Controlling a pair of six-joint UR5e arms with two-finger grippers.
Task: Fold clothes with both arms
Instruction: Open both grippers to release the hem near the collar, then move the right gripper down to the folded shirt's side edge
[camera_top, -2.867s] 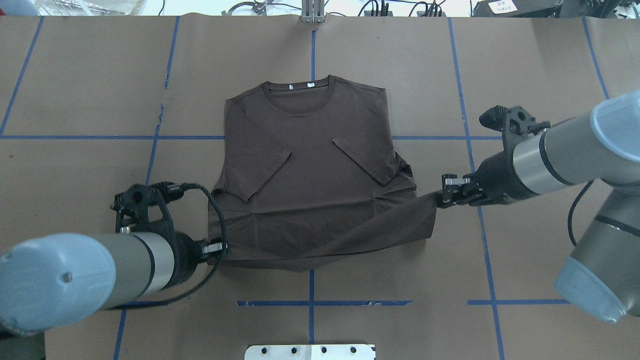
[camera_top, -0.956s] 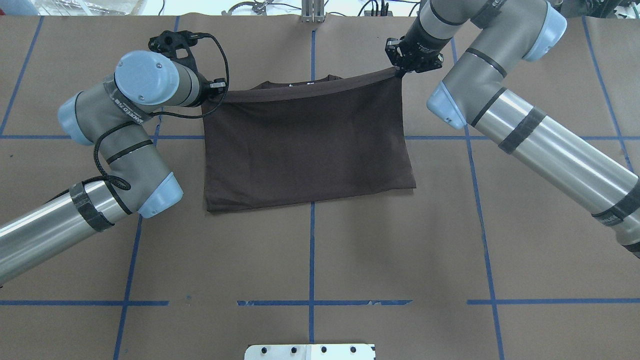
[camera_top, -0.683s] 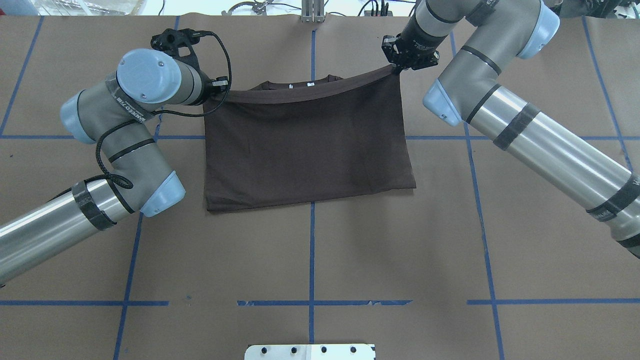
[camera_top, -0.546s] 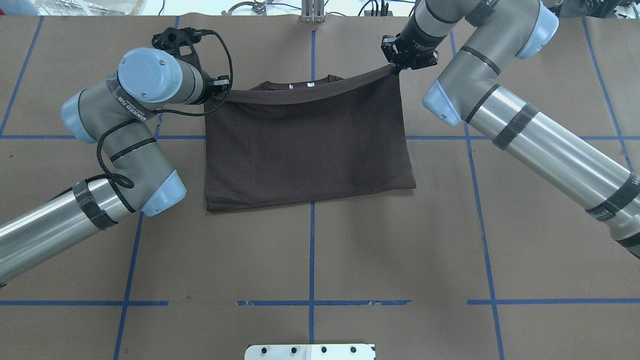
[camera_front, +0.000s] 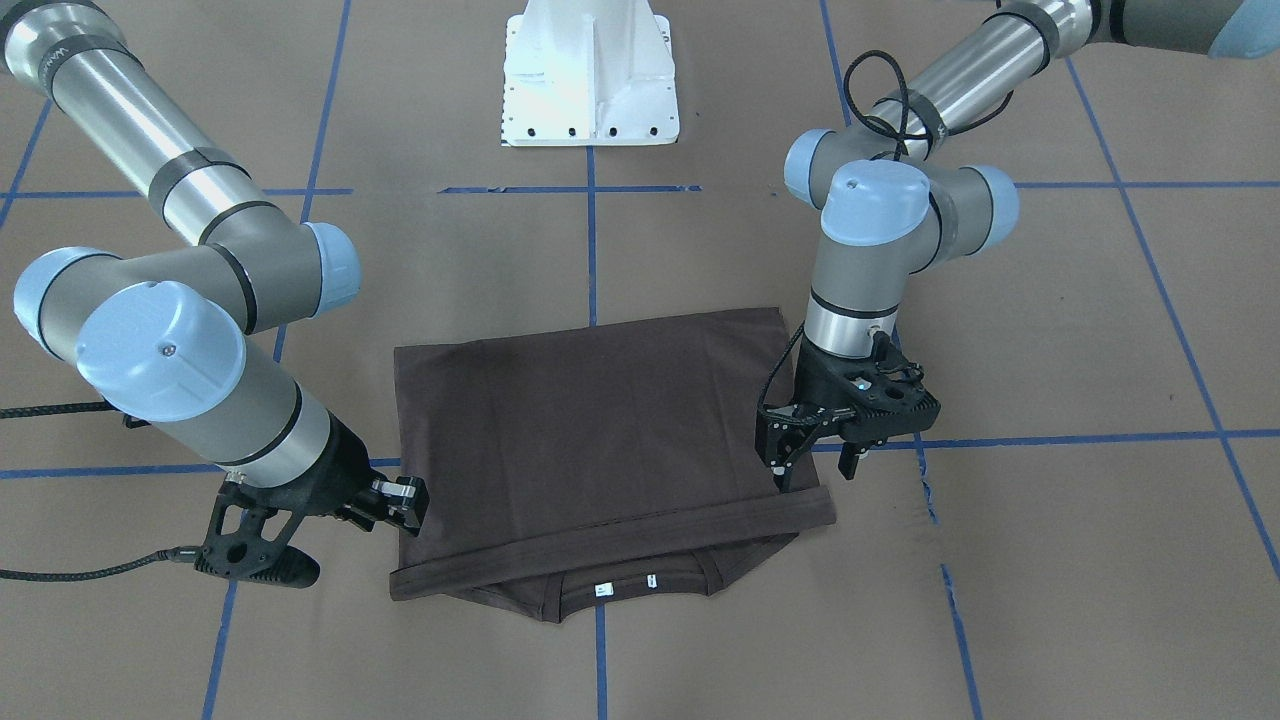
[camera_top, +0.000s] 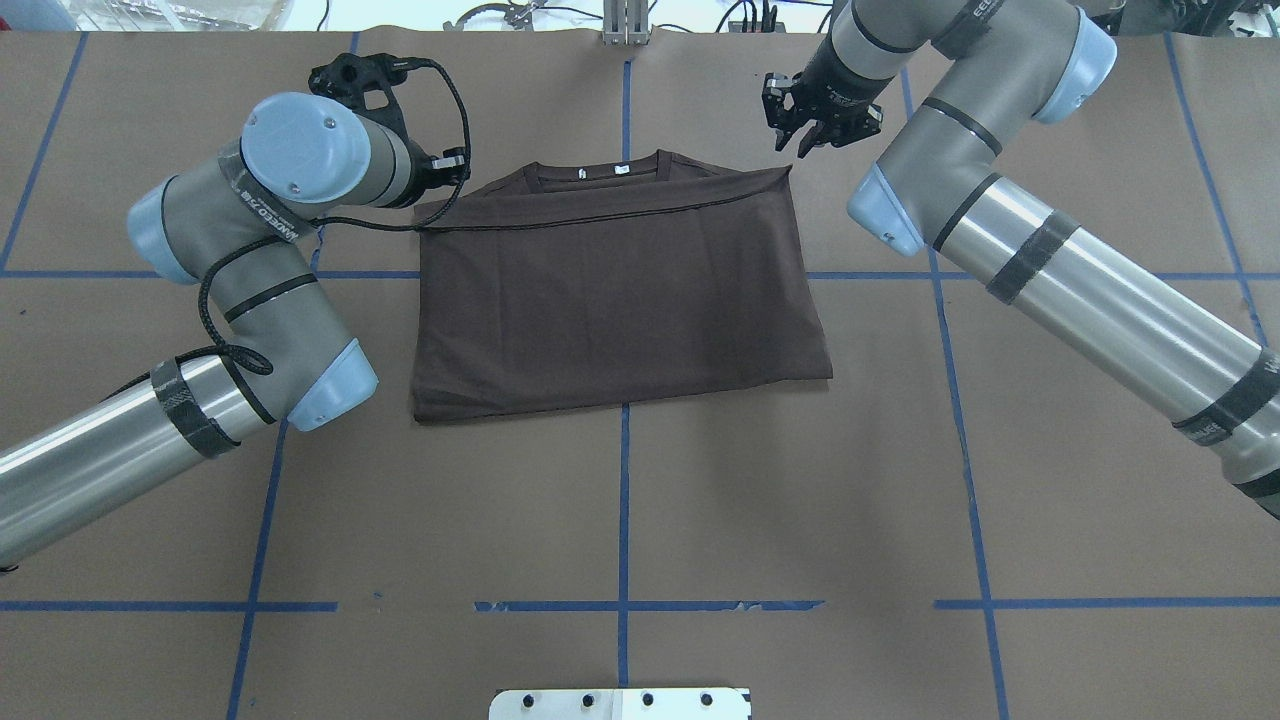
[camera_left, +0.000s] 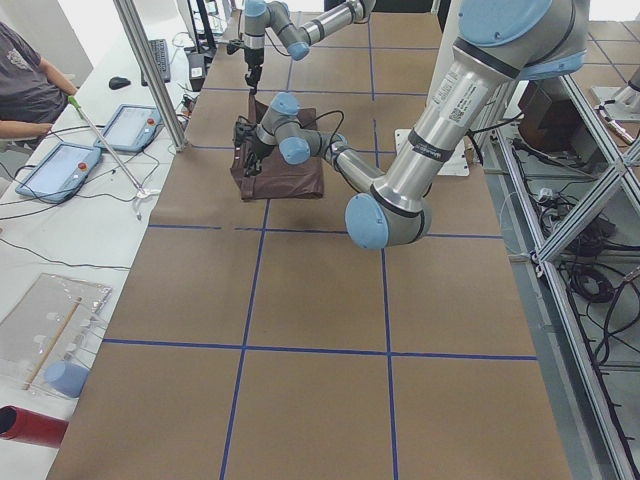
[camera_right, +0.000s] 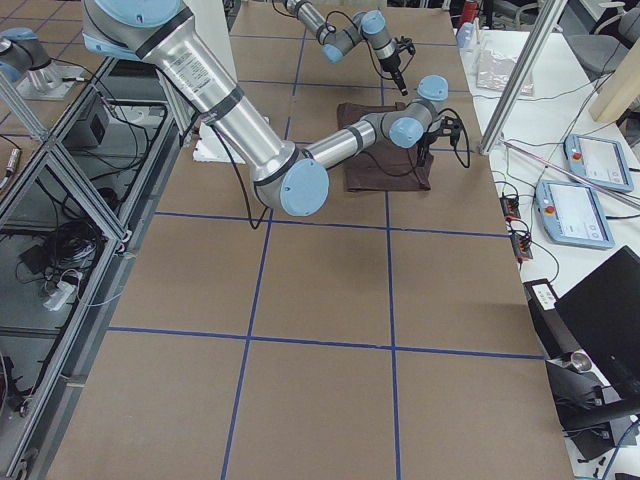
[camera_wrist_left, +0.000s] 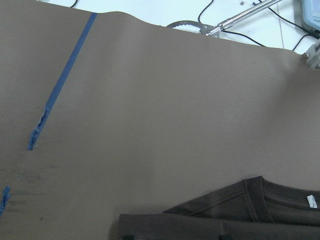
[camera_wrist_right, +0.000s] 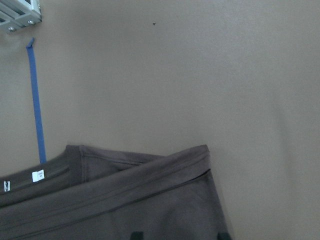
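Now | front-facing: left jaws apart at T-shirt (camera_front: 590, 440) corner | overhead: right jaws apart

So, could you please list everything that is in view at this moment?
T-shirt: one, dark brown, folded flat at mid-table.
neck tags: two, white, at the shirt's far edge.
table cover: one, brown paper, over the whole table.
tape lines: several, blue, a grid on the paper.
base plate: one, white, at the robot's edge of the table.
tablets: two, pale blue-edged, on the white bench beyond the table.
person: one, dark grey top, by the tablets.
left arm: one, grey and silver, reaching to the shirt's far left corner.
right arm: one, same colours, reaching to the far right corner.
left gripper: one, black, open, above its corner.
right gripper: one, black, open, beside its corner.
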